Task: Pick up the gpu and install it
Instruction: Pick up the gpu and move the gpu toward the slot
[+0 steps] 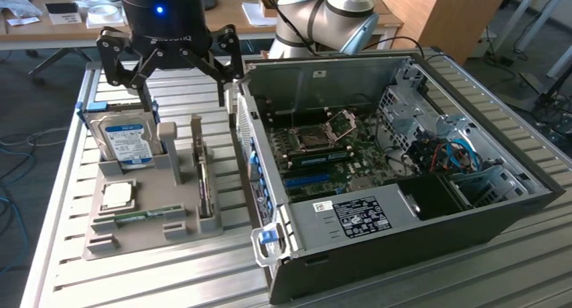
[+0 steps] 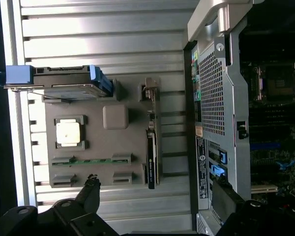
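One gripper (image 1: pixel 183 94) hangs spread wide, empty, above one grey tray (image 1: pixel 143 240) — there one gpu (image 1: pixel 203 182) stands on edge, with one hard drive (image 1: pixel 125 140), one processor (image 1: pixel 118 195), one memory stick (image 1: pixel 138 216) — beside one open case (image 1: pixel 393 251).

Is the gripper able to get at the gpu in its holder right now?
Probably yes: the gpu stands on edge in the gray holder, top edge uncovered, and the gripper hangs open above. The computer case close beside could crowd one finger.
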`<state>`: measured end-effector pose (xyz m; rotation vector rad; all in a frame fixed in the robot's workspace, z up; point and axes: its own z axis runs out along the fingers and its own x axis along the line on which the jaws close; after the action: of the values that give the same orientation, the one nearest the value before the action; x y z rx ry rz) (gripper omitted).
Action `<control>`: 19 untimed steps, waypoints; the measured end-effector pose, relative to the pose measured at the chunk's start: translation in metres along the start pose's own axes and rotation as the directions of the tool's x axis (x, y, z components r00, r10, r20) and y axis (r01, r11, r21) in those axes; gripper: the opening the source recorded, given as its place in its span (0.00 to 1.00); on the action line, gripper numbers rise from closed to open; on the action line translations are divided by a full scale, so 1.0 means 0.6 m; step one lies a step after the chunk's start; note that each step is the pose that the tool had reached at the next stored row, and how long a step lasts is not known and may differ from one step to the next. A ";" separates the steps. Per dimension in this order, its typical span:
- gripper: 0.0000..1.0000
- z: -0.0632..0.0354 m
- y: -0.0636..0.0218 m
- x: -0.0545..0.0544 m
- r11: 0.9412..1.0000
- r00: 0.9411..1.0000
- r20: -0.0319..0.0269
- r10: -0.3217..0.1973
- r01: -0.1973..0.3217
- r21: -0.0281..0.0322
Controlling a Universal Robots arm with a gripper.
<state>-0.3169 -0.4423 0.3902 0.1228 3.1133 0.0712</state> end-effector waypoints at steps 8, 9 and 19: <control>0.99 0.000 0.000 0.000 1.000 1.000 0.000 0.000 0.000 0.000; 0.99 0.000 0.000 0.000 1.000 1.000 0.000 0.000 0.000 0.000; 0.73 0.000 0.000 0.000 1.000 1.000 0.000 0.000 0.000 0.000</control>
<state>-0.3169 -0.4423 0.3902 0.1228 3.1134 0.0713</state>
